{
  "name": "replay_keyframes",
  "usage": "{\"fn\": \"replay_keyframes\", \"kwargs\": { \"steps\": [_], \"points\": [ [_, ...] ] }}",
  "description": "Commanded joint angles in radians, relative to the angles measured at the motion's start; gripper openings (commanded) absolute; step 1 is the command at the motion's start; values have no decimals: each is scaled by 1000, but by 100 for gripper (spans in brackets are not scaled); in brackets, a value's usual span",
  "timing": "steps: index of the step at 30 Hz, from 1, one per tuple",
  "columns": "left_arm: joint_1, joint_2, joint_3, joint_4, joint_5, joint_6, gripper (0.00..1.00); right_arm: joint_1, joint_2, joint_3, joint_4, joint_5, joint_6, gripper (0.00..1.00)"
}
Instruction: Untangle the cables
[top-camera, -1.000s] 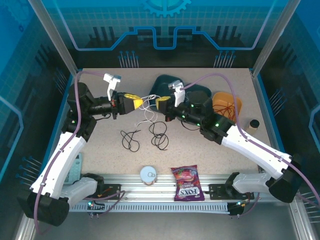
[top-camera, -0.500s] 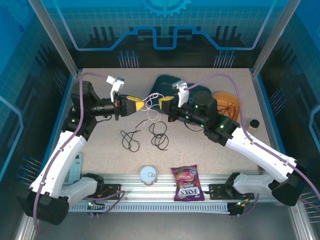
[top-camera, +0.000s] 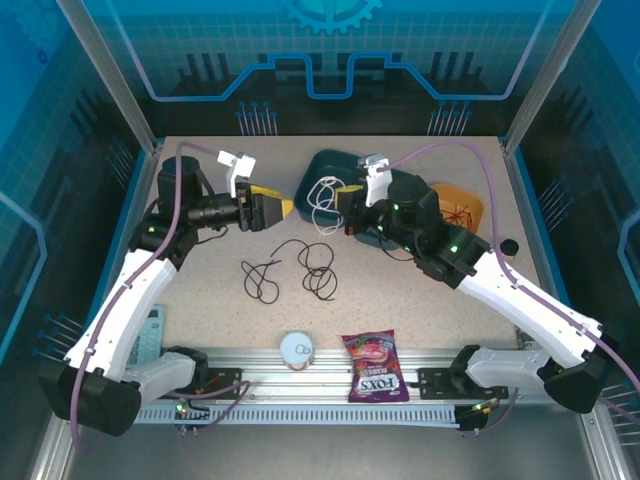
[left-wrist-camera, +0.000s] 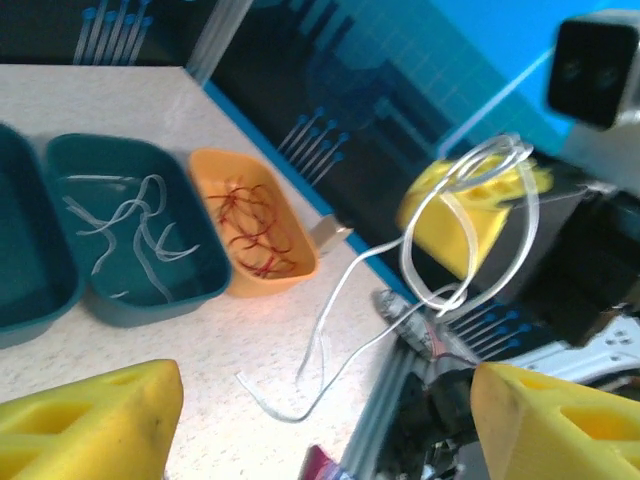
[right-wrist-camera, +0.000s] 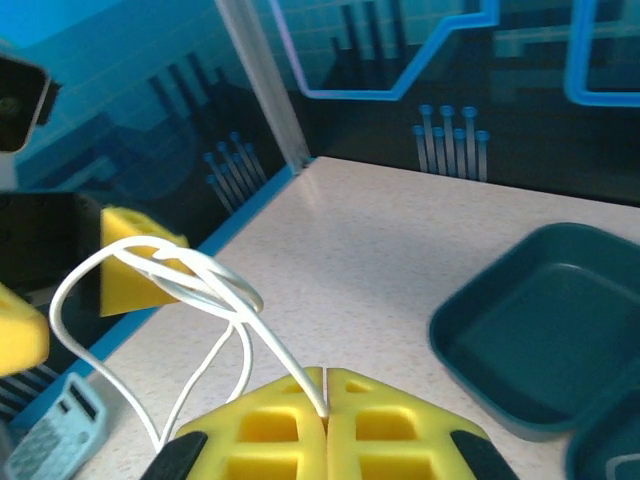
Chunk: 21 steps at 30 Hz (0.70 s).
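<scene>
The right gripper (top-camera: 343, 197) is pinching the white cable (top-camera: 321, 192), its 2 yellow fingers (right-wrist-camera: 380, 425) pressing flat together on the strand. The cable is hanging in the air above the dark teal tray (top-camera: 330, 163). Its long axis is running leftward from the right gripper toward the left gripper (top-camera: 283, 207), ending in a knotted loop, with a tail trailing down toward the table (top-camera: 420, 300). The left gripper is facing that loop with its claw spread wide apart and touching nothing.

The black cable (top-camera: 318, 268) is lying in loose coils on the table nearer the arm bases, well apart from both grippers. The red cable (left-wrist-camera: 250, 215) is sitting coiled in the orange tray (left-wrist-camera: 213, 160), just beside a teal tray (left-wrist-camera: 195, 285) holding pale strands. A candy bag (top-camera: 370, 366) and a round lid (top-camera: 297, 348) are resting at the near edge.
</scene>
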Motion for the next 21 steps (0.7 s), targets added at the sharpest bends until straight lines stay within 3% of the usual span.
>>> {"fn": "replay_keyframes", "kwargs": {
  "steps": [1,7,12,21],
  "points": [
    [-6,-5,25,-74,-115,36,99,-59,31,98,-190,137,60,0],
    [-6,-35,-20,-73,-197,36,99,-256,175,237,-454,109,179,0],
    [-6,-70,-62,-83,-275,30,99,-400,269,262,-470,13,191,0],
    [-6,-83,-132,-97,-317,-7,99,-513,493,376,-503,-8,177,0]
  ]
}}
